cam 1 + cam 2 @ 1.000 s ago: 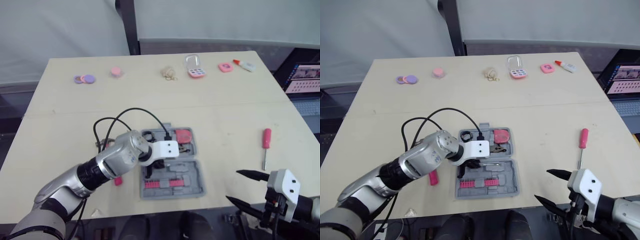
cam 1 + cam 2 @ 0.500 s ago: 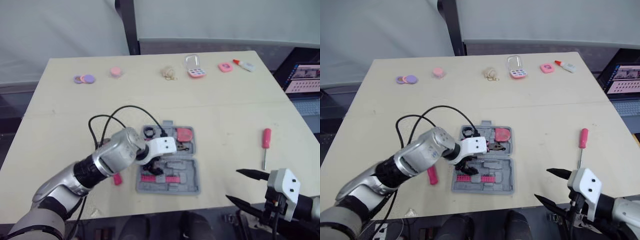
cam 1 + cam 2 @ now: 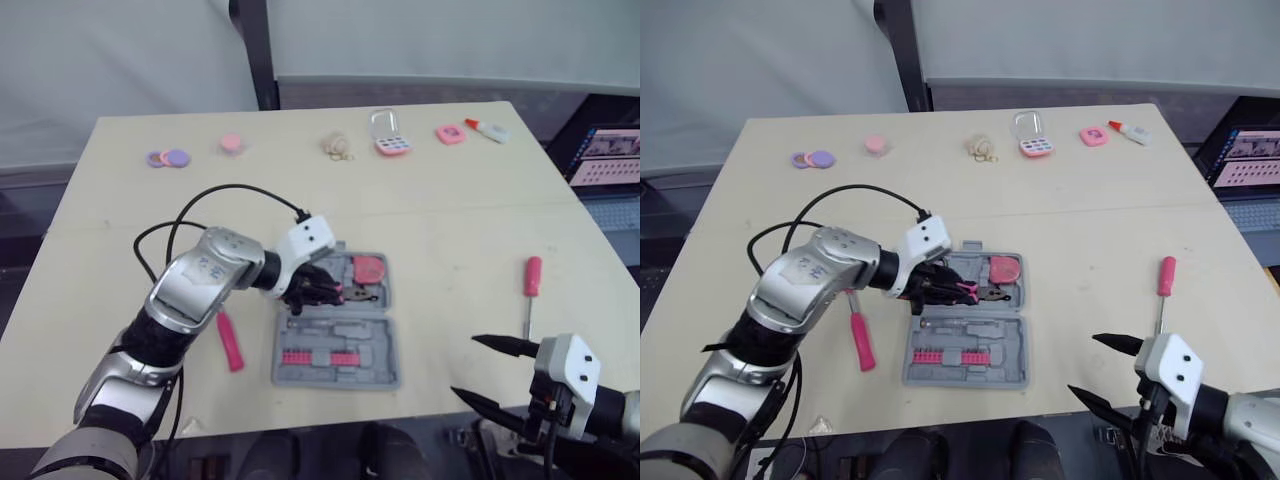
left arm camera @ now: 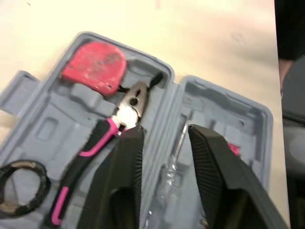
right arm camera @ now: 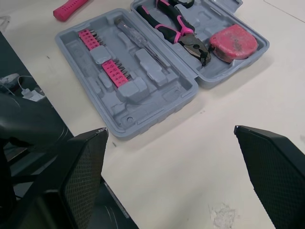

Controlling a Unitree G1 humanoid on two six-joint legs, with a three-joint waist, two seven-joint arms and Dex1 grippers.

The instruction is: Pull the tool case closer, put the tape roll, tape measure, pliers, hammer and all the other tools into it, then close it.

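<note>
The gray tool case [image 3: 380,340] is laid open and flat on the tan table [image 3: 450,210], near the front edge. The left gripper [image 3: 318,290] is held low over the far half of the case. Its two black fingers are spread apart and nothing is gripped between them. The pink and black pliers [image 5: 174,28] are laid in the far half, just beside one finger. The red tape measure [image 3: 367,269] is set in the corner next to the nose of the pliers. The black tape roll [image 4: 26,165] is placed at the other end of that half. A row of pink bits [image 5: 102,55] and a thin clear screwdriver [image 5: 143,40] are kept in the near half. A pink-handled tool [image 3: 231,342] is left on the table just to the left of the case. A pink screwdriver [image 3: 532,280] is left on the table, well apart on the right. The right gripper [image 3: 485,375] is held by the front edge, near the pink screwdriver, with its fingers spread wide and empty.
</note>
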